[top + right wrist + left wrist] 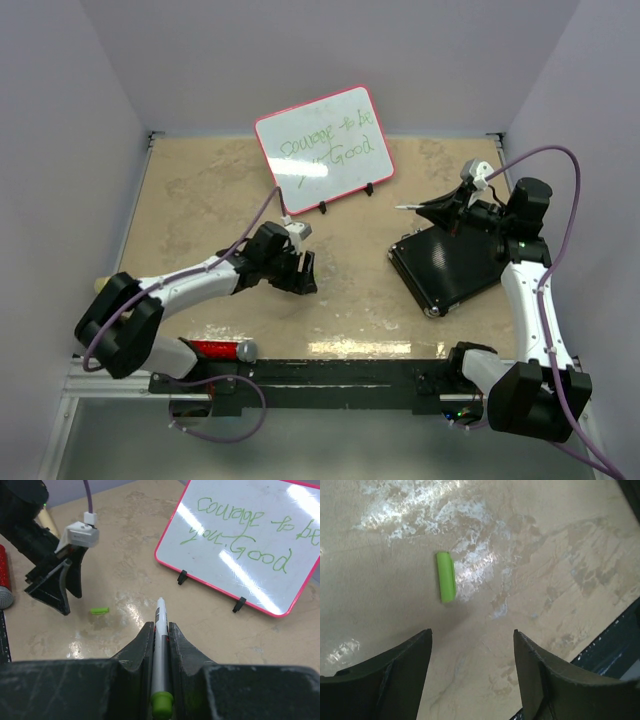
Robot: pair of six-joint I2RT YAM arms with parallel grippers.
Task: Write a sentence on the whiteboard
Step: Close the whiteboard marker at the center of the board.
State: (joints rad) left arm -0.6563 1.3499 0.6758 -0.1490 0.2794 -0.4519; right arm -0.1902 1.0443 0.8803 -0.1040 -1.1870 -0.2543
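The whiteboard (322,150) stands tilted on small black feet at the back of the table, with green handwriting on it; it also fills the upper right of the right wrist view (240,540). My right gripper (160,625) is shut on a white-and-grey marker (160,612) with a green end, its tip pointing out toward the table short of the board. In the top view this gripper (425,210) hovers right of the board. My left gripper (472,631) is open with nothing between its fingers, low over the table (300,272). A green cap (446,576) lies just ahead of it.
A black rectangular case (450,265) lies under the right arm. A red glittery cylinder (215,349) rests at the near edge by the left base. Grey walls enclose the table on three sides.
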